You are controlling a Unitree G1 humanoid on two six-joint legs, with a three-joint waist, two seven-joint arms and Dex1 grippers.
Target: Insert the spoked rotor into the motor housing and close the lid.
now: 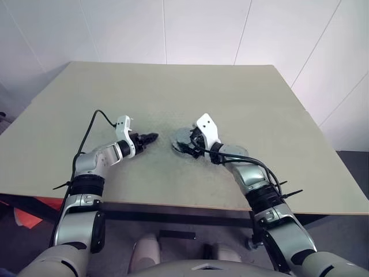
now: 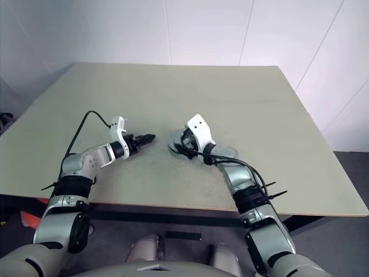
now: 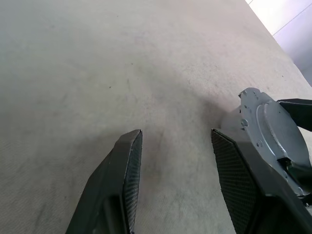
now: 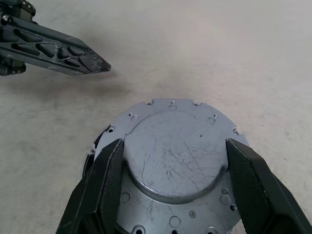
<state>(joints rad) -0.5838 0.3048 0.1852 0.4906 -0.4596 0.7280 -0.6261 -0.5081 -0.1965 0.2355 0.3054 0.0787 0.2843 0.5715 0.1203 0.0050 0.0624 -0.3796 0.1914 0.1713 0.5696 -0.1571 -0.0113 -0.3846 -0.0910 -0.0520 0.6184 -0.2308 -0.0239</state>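
A silvery-grey round lid with a flat raised centre and small holes round its rim lies face up on the table. A dark edge shows beneath it on one side. The motor housing's windings and the spoked rotor are hidden under it. My right gripper is open, one finger on each side of the raised centre and close to its edge. My left gripper hovers open just left of the lid, holding nothing and pointing at it.
The beige table top spreads wide around the parts, with its front edge near my arms. A black cable loops from the left wrist, and another runs along the right forearm.
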